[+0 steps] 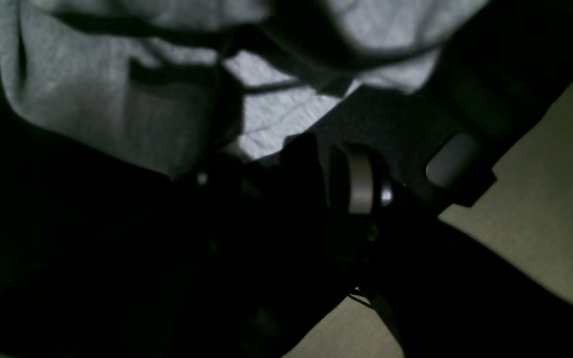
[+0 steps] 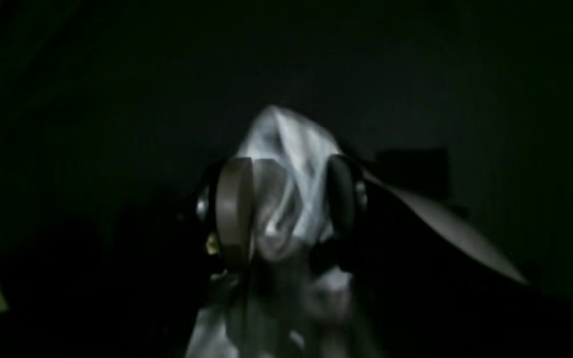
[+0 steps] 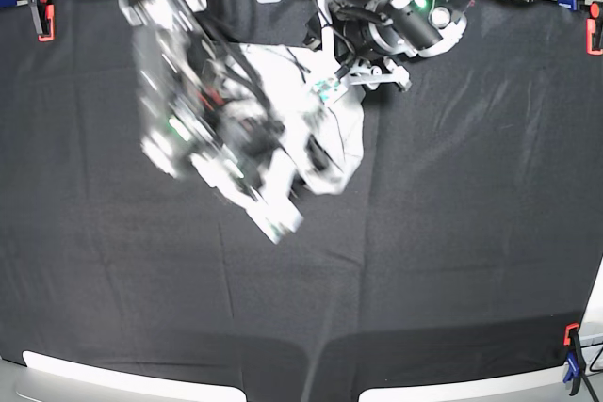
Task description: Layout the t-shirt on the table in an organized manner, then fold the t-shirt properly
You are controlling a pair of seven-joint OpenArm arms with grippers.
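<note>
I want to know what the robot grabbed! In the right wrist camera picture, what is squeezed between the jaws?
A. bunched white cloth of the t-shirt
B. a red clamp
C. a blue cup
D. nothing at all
D: in the right wrist view, nothing at all sits pinched between the two dark pads of the right gripper; the large white cotton t-shirt only shows beyond them, on the black cloth-covered table.
</note>
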